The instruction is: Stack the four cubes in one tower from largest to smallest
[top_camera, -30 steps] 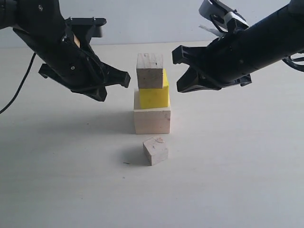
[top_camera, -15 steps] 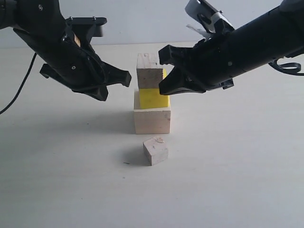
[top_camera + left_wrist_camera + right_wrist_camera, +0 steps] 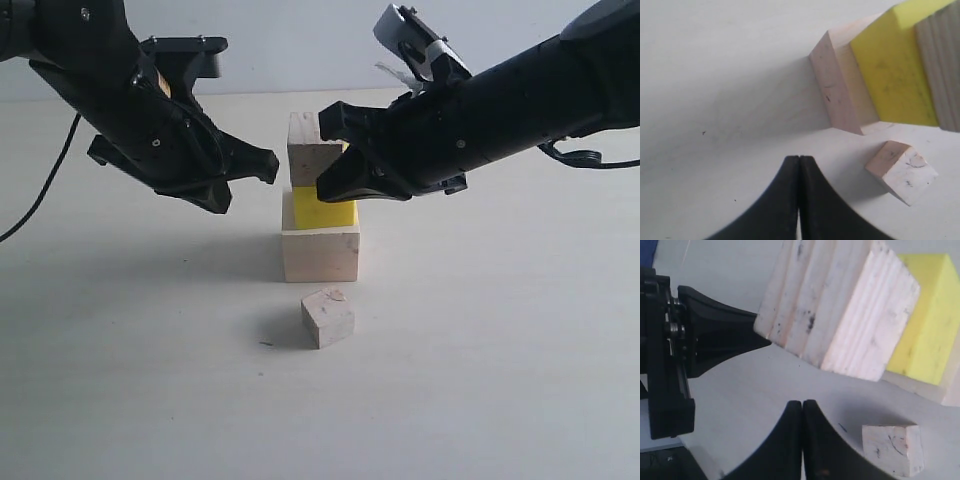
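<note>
A large pale wood cube stands on the table with the yellow cube on it and a small pale wood cube on top. A second small wood cube lies loose in front of that tower. My left gripper hangs shut and empty just left of the top cube. My right gripper is shut and empty, its tip in front of the tower's right side at the yellow cube's height. The left wrist view shows the shut gripper, the tower and the loose cube.
The white table stretches around the tower. A black cable trails at the far left. In the right wrist view the shut right gripper faces the left arm's black body beyond the top cube.
My right gripper has swung left from beside the tower until its tip overlaps the yellow and top cubes. The left gripper and all cubes have stayed put.
</note>
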